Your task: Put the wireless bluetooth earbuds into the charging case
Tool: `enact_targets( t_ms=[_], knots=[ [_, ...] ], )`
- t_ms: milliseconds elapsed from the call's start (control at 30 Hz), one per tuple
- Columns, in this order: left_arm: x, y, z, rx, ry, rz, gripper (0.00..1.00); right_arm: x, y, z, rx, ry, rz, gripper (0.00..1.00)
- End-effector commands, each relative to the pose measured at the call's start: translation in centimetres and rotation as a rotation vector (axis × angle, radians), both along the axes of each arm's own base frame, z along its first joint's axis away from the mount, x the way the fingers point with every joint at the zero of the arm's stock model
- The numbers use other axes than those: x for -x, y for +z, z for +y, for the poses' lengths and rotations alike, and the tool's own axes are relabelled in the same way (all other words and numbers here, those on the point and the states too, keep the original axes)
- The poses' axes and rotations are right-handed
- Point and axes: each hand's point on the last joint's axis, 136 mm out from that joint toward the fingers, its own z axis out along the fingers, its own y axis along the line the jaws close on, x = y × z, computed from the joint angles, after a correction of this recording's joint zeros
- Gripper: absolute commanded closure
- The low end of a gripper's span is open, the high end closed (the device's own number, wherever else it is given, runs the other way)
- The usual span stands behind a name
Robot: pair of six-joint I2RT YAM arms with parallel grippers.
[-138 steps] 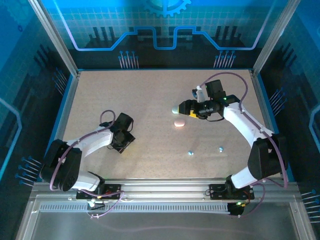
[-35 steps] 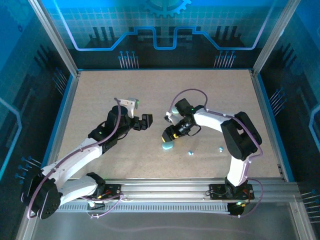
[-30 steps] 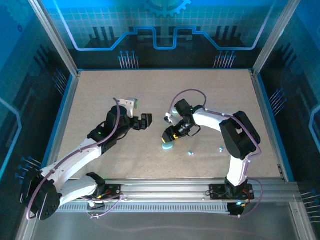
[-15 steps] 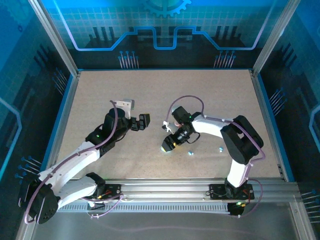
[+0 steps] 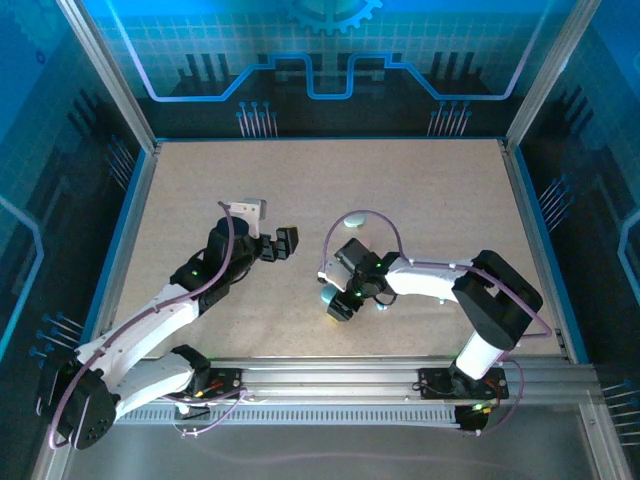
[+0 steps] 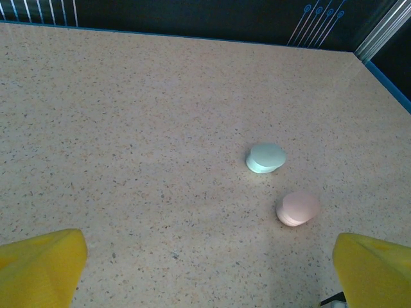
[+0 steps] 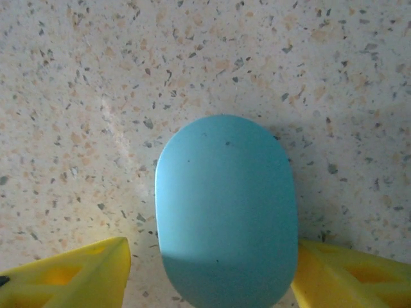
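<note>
A blue oval charging case (image 7: 225, 212) lies flat on the table, also visible from above (image 5: 328, 296). My right gripper (image 7: 212, 269) straddles it, open. Its right finger (image 7: 347, 269) touches the case's side and its left finger (image 7: 77, 269) stands a little off it. My left gripper (image 6: 205, 269) hangs wide open over bare table in the left middle (image 5: 285, 242). Ahead of it lie a mint case (image 6: 266, 157) and a pink case (image 6: 298, 207). One tiny pale blue earbud (image 5: 381, 306) shows by the right wrist.
The mint case (image 5: 352, 222) sits under the right arm's cable loop. The speckled table (image 5: 200, 190) is walled by a metal frame, with a rail along the near edge (image 5: 330, 375). The right forearm (image 5: 440, 282) lies low across the table's right half.
The right gripper has slid toward the near edge and slightly left, coming down over the blue case. The left gripper has risen, moved away from the near edge and opened a touch wider.
</note>
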Motion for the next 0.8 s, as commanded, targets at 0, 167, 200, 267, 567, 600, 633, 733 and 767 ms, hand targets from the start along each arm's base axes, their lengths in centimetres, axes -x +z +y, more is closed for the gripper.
enact_targets(
  t_ms=[0,167,200,267,567,600,633,733,767],
  knots=[
    [-0.3,1.1,1.0,0.024,0.047,-0.043,0.01,-2.0,-0.1,1.0,-0.017,0.035,-0.150,0.37],
    [-0.4,1.0,1.5,0.054,0.077,-0.037,0.01,-1.7,-0.2,1.2,-0.037,0.063,-0.159,0.47],
    [-0.4,0.9,1.6,0.063,0.082,-0.031,0.01,-1.7,-0.1,1.3,-0.043,0.069,-0.157,0.49],
    [-0.4,0.7,1.8,0.080,0.102,-0.017,0.01,-1.7,0.5,1.8,-0.068,0.078,-0.162,0.54],
    [-0.1,1.7,-0.4,0.172,-0.008,0.025,0.01,-3.3,6.5,2.1,-0.229,-0.002,-0.241,0.60],
    [-0.1,2.1,-0.9,0.185,-0.037,0.028,0.01,-3.6,7.5,1.8,-0.249,-0.020,-0.255,0.60],
    [0.1,2.6,-1.7,0.204,-0.076,0.033,0.01,-4.1,9.0,1.5,-0.280,-0.038,-0.281,0.60],
    [0.4,4.3,-4.4,0.293,-0.201,0.060,0.02,-5.3,13.3,0.2,-0.352,-0.088,-0.362,0.59],
    [0.5,4.7,-5.3,0.328,-0.245,0.078,0.03,-5.6,14.8,-0.2,-0.375,-0.097,-0.394,0.58]
  ],
)
